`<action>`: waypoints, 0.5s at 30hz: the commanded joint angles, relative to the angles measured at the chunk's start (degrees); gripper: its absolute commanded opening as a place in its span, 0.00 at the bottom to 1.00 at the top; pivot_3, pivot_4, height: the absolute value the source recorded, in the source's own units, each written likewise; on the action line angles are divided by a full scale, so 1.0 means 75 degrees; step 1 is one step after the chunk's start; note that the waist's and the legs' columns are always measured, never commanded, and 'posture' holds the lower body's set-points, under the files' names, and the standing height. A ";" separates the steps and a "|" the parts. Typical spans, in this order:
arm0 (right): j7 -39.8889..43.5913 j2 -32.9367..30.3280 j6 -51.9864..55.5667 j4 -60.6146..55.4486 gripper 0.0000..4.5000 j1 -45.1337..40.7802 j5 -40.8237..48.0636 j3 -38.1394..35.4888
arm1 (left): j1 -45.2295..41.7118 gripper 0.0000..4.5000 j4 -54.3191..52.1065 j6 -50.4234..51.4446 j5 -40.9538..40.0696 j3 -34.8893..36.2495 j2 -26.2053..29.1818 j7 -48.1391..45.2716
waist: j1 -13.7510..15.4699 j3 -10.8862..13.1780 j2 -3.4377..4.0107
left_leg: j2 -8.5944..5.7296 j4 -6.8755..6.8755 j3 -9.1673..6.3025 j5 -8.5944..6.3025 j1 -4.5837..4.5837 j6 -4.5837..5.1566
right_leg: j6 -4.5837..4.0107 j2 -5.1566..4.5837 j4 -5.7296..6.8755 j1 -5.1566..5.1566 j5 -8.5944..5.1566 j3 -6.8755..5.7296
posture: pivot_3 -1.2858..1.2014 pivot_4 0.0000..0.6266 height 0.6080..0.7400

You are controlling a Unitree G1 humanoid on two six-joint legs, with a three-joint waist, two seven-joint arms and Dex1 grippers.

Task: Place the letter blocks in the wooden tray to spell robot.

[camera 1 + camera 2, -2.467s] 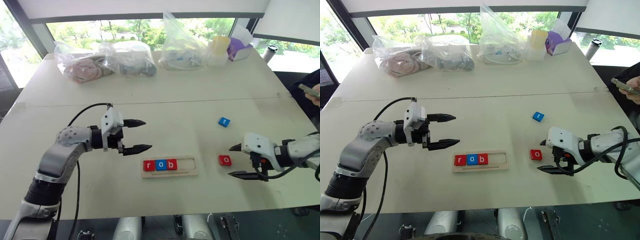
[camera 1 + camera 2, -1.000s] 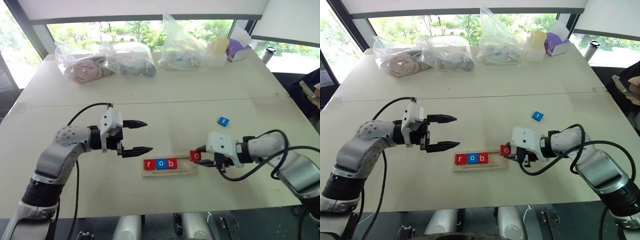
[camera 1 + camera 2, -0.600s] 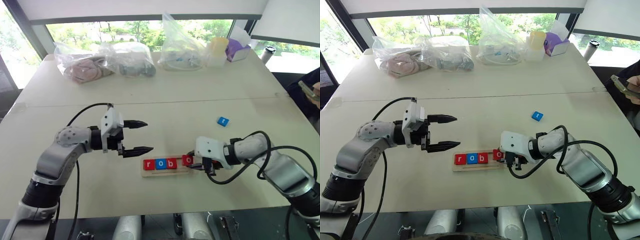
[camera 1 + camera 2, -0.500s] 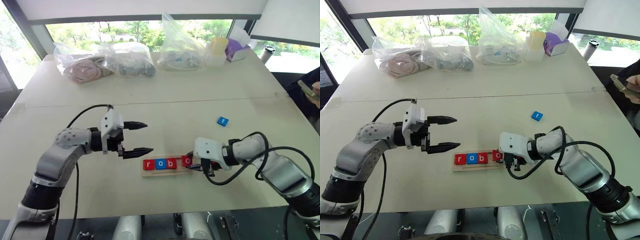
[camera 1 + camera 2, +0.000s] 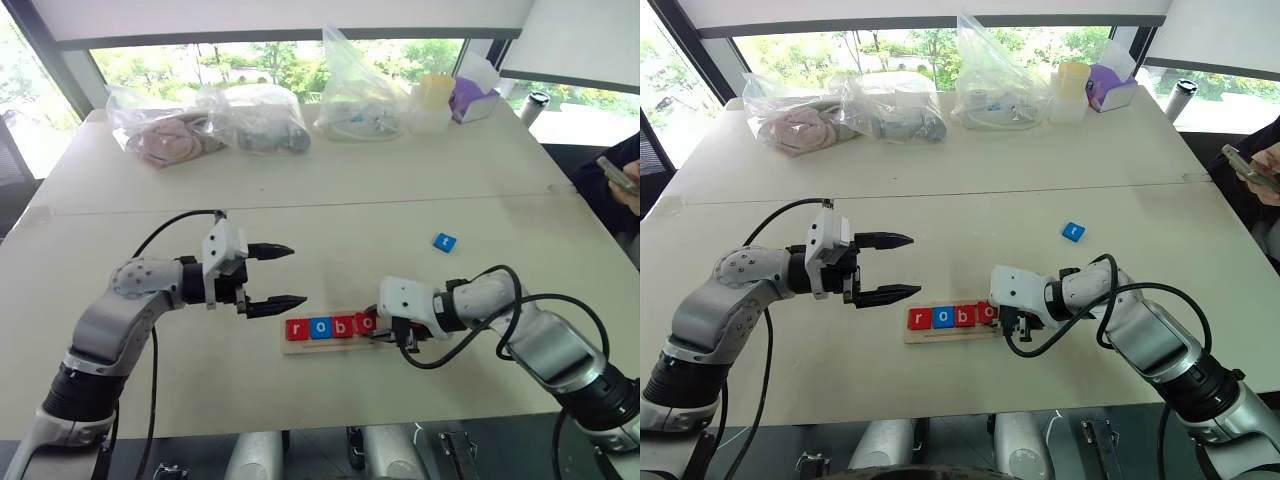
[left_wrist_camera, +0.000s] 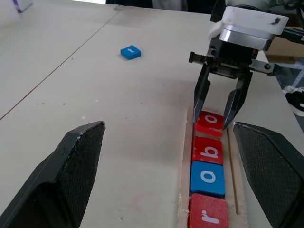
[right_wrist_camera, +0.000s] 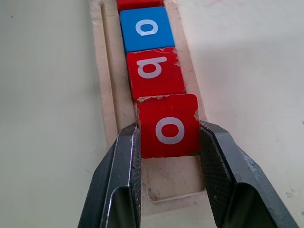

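The wooden tray (image 5: 300, 347) lies on the table's near middle with red r (image 5: 297, 329), blue o (image 5: 320, 328) and red b (image 5: 342, 326) in its slot. My right gripper (image 7: 170, 130) is shut on a red o block (image 7: 168, 124), which it holds just above the slot against the b (image 7: 154, 71), slightly askew. The blue t block (image 5: 444, 241) lies alone on the table, farther back and to the right. My left gripper (image 5: 296, 275) hovers open just left of the tray and holds nothing.
Several clear plastic bags (image 5: 260, 115), a yellow-lidded container (image 5: 437, 98) and a purple tissue box (image 5: 477, 92) line the table's far side. A person's hand with a phone (image 5: 625, 178) is at the right edge.
My right gripper closed on the red o on the table and carried it left over the tray, up against the b. The left arm has not moved.
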 commanded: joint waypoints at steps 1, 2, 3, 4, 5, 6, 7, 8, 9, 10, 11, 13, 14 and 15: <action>0.0073 0.0049 0.0016 -0.0194 0.25 -0.0156 -0.0028 0.0012 | 0.0030 1.00 -0.0291 -0.0035 -0.0132 0.0208 0.0059 0.0021 | 0.0000 0.0000 0.0000 | 0.0000 0.0000 0.0000 0.0000 0.0000 0.0000 | 0.0000 0.0000 0.0000 0.0000 0.0000 0.0000 | 0.52 0.24 1.00; 0.0077 0.0059 0.0013 -0.0193 0.25 -0.0159 -0.0042 0.0028 | 0.0035 1.00 -0.0295 -0.0036 -0.0133 0.0211 0.0059 0.0026 | 0.0000 0.0000 0.0000 | 0.0000 0.0000 0.0000 0.0000 0.0000 0.0000 | 0.0000 0.0000 0.0000 0.0000 0.0000 0.0000 | 0.52 0.24 1.00; 0.0076 0.0066 -0.0004 -0.0180 0.25 -0.0165 -0.0071 0.0052 | 0.0039 1.00 -0.0298 -0.0035 -0.0137 0.0214 0.0059 0.0031 | 0.0000 0.0000 0.0000 | 0.0000 0.0000 0.0000 0.0000 0.0000 0.0000 | 0.0000 0.0000 0.0000 0.0000 0.0000 0.0000 | 0.52 0.24 1.00; 0.0076 0.0070 -0.0012 -0.0168 0.25 -0.0170 -0.0087 0.0072 | 0.0042 1.00 -0.0298 -0.0036 -0.0137 0.0216 0.0057 0.0037 | 0.0000 0.0000 0.0000 | 0.0000 0.0000 0.0000 0.0000 0.0000 0.0000 | 0.0000 0.0000 0.0000 0.0000 0.0000 0.0000 | 0.52 0.24 1.00; 0.0078 0.0067 -0.0028 -0.0157 0.25 -0.0175 -0.0098 0.0086 | 0.0047 1.00 -0.0299 -0.0041 -0.0137 0.0217 0.0056 0.0044 | 0.0000 0.0000 0.0000 | 0.0000 0.0001 0.0000 0.0000 0.0000 0.0000 | 0.0000 0.0000 0.0000 0.0000 0.0000 0.0000 | 0.52 0.24 1.00; 0.0078 0.0064 -0.0030 -0.0164 0.25 -0.0173 -0.0103 0.0094 | 0.0061 1.00 -0.0309 -0.0043 -0.0141 0.0222 0.0060 0.0049 | 0.0001 0.0000 0.0000 | 0.0000 0.0001 0.0000 0.0000 0.0000 0.0000 | 0.0000 0.0000 0.0000 0.0000 0.0000 0.0000 | 0.52 0.24 1.00; 0.0079 0.0062 -0.0028 -0.0170 0.25 -0.0171 -0.0108 0.0098 | 0.0071 1.00 -0.0317 -0.0047 -0.0143 0.0226 0.0063 0.0054 | 0.0001 0.0000 0.0000 | 0.0000 0.0000 0.0000 0.0000 0.0000 0.0000 | 0.0000 0.0000 0.0000 0.0000 0.0000 0.0000 | 0.52 0.24 1.00; 0.0083 0.0063 -0.0024 -0.0176 0.25 -0.0169 -0.0111 0.0099 | 0.0080 1.00 -0.0324 -0.0048 -0.0146 0.0229 0.0064 0.0059 | 0.0000 0.0000 0.0000 | 0.0000 0.0000 0.0000 0.0000 0.0000 0.0000 | 0.0000 0.0000 0.0000 0.0000 0.0000 0.0000 | 0.52 0.24 1.00; 0.0092 0.0067 -0.0025 -0.0179 0.25 -0.0169 -0.0110 0.0100 | 0.0085 1.00 -0.0324 -0.0052 -0.0143 0.0227 0.0056 0.0069 | 0.0000 0.0000 0.0000 | 0.0000 0.0000 0.0000 0.0000 0.0000 0.0000 | 0.0000 -0.0001 0.0000 0.0000 0.0000 0.0000 | 0.52 0.24 1.00; 0.0102 0.0067 -0.0025 -0.0186 0.25 -0.0167 -0.0104 0.0098 | 0.0093 1.00 -0.0331 -0.0052 -0.0141 0.0226 0.0050 0.0081 | 0.0000 0.0000 0.0000 | 0.0000 0.0001 0.0000 0.0000 0.0000 0.0000 | 0.0000 0.0000 0.0000 0.0000 0.0000 0.0000 | 0.52 0.24 1.00; 0.0109 0.0068 -0.0025 -0.0192 0.25 -0.0166 -0.0100 0.0097 | 0.0098 1.00 -0.0337 -0.0052 -0.0141 0.0225 0.0045 0.0089 | 0.0001 0.0000 0.0000 | 0.0000 0.0000 0.0000 0.0000 0.0000 0.0000 | 0.0000 0.0000 0.0000 0.0000 0.0000 0.0000 | 0.52 0.24 1.00; 0.0107 0.0094 -0.0006 -0.0183 0.25 -0.0197 -0.0110 0.0120 | 0.0112 1.00 -0.0343 -0.0059 -0.0133 0.0215 0.0031 0.0108 | 0.0001 0.0000 0.0000 | 0.0000 0.0000 0.0000 0.0000 0.0000 0.0000 | 0.0000 0.0000 0.0000 0.0000 0.0000 0.0000 | 0.52 0.24 1.00; 0.0105 0.0107 0.0000 -0.0172 0.25 -0.0215 -0.0118 0.0132 | 0.0116 1.00 -0.0343 -0.0063 -0.0131 0.0212 0.0025 0.0115 | 0.0000 0.0000 0.0000 | 0.0000 0.0000 0.0000 0.0000 0.0000 0.0000 | 0.0000 0.0000 0.0000 0.0000 0.0000 0.0000 | 0.52 0.24 1.00; 0.0105 0.0123 0.0002 -0.0156 0.25 -0.0235 -0.0126 0.0144 | 0.0117 1.00 -0.0339 -0.0069 -0.0126 0.0208 0.0018 0.0124 | -0.0001 0.0000 0.0000 | 0.0000 0.0001 0.0000 0.0000 0.0000 0.0000 | 0.0000 0.0000 0.0000 0.0000 0.0000 0.0000 | 0.52 0.24 1.00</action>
